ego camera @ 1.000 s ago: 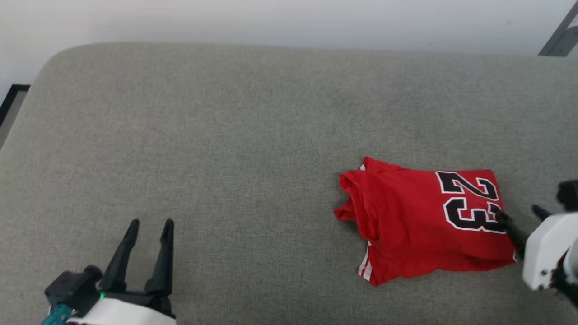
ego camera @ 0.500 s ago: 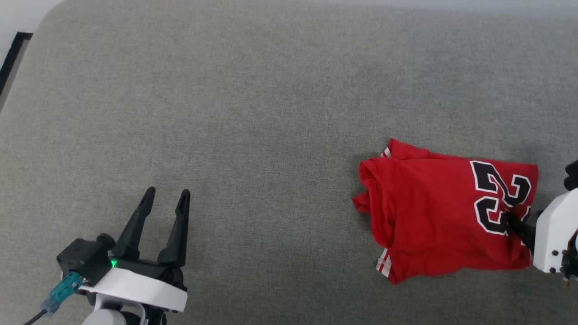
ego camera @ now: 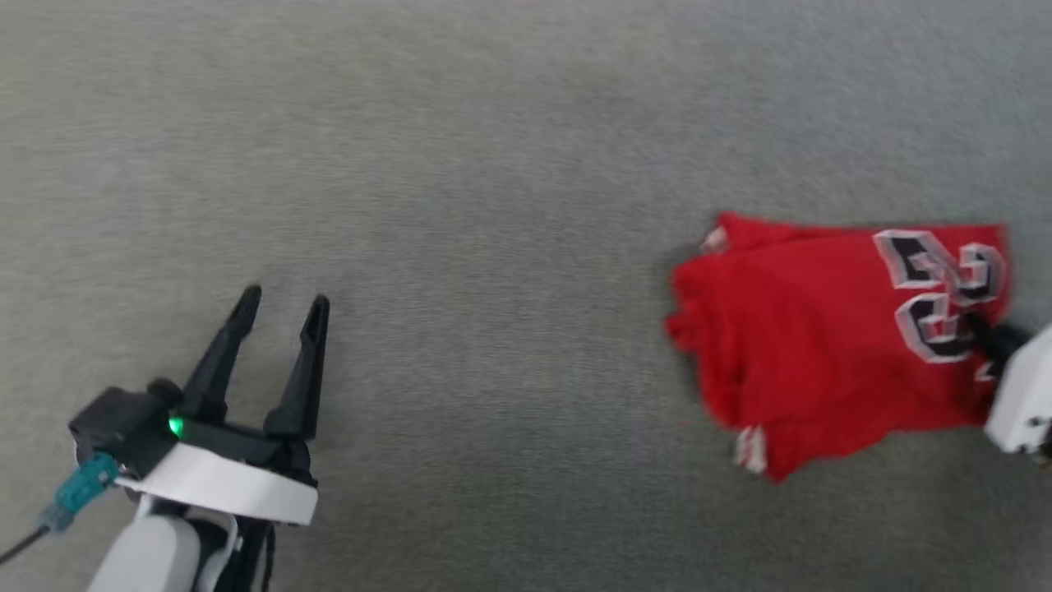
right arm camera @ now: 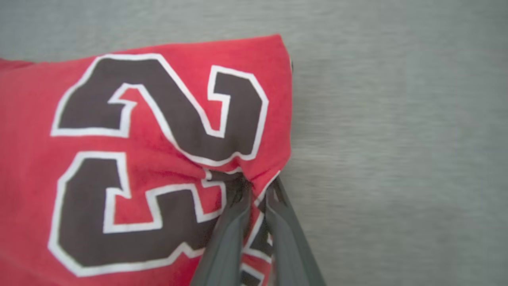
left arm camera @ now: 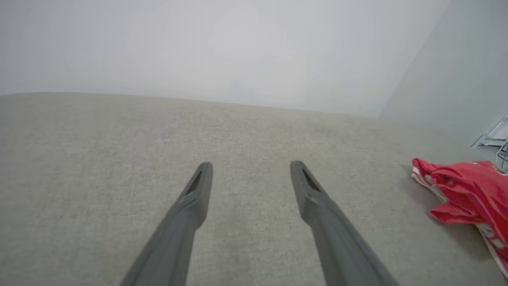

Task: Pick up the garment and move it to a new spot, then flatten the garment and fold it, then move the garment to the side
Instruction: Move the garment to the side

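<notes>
The garment point(ego camera: 822, 345) is a red jersey with a black, white-outlined "23", lying folded and bunched at the right of the grey cushioned surface point(ego camera: 493, 205). My right gripper point(ego camera: 982, 333) is shut on the garment's right edge beside the number; in the right wrist view its fingers point(right arm camera: 234, 222) pinch a puckered fold of the garment point(right arm camera: 158, 139). My left gripper point(ego camera: 281, 306) stands open over bare cushion at the lower left, far from the garment. From the left wrist, its fingers point(left arm camera: 198, 194) spread wide and the garment point(left arm camera: 472, 190) lies at the right edge.
A pale wall point(left arm camera: 238, 47) rises beyond the cushion's far edge. A bit of metal frame point(left arm camera: 496, 139) shows at the far right behind the garment.
My right gripper has closed on the garment's right edge, puckering the cloth. The head camera has tilted down, so the cushion's far edge and wall have left its view.
</notes>
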You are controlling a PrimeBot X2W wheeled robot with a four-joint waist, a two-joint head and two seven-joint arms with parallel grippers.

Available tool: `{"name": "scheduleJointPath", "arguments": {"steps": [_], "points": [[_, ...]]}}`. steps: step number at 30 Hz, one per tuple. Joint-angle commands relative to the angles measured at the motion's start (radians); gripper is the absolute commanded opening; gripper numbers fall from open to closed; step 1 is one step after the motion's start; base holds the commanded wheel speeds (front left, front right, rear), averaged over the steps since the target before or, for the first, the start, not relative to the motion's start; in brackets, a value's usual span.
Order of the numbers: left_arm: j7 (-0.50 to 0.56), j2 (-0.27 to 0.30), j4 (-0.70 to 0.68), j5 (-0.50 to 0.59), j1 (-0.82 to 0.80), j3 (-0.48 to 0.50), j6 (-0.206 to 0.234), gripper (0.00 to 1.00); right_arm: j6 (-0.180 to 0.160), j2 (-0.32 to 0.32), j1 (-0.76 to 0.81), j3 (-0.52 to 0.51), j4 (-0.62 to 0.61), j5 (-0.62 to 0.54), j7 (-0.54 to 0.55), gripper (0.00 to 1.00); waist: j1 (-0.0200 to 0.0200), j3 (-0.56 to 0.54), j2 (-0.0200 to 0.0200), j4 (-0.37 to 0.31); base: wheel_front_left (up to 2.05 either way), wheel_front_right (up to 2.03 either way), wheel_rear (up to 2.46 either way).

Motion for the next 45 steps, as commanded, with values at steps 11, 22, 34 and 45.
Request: {"name": "scheduleJointPath", "arguments": {"steps": [11,22,34,45], "points": [[-0.005,0.154,-0.074,0.024,-0.259,-0.092,0.001,1.0,-0.003,-0.045,-0.102,-0.301,0.067,-0.084,-0.166,0.0,0.0,0.191,0.0,-0.158,0.0,0.0,0.0],[-0.005,0.259,-0.139,0.013,-0.469,-0.138,0.001,1.0,-0.003,-0.067,-0.308,-0.496,0.162,-0.254,-0.336,0.0,0.0,0.312,0.0,-0.187,0.0,0.0,0.0],[-0.005,0.278,-0.149,0.017,-0.506,-0.155,0.001,1.0,-0.003,-0.094,-0.446,-0.506,0.325,-0.43,-0.459,0.0,0.0,0.355,0.0,-0.161,0.0,0.0,0.0],[-0.005,0.211,-0.099,0.021,-0.43,-0.144,0.001,1.0,-0.003,-0.112,-0.432,-0.443,0.406,-0.467,-0.526,1.0,0.0,0.231,0.0,-0.133,0.0,0.0,0.0]]}}
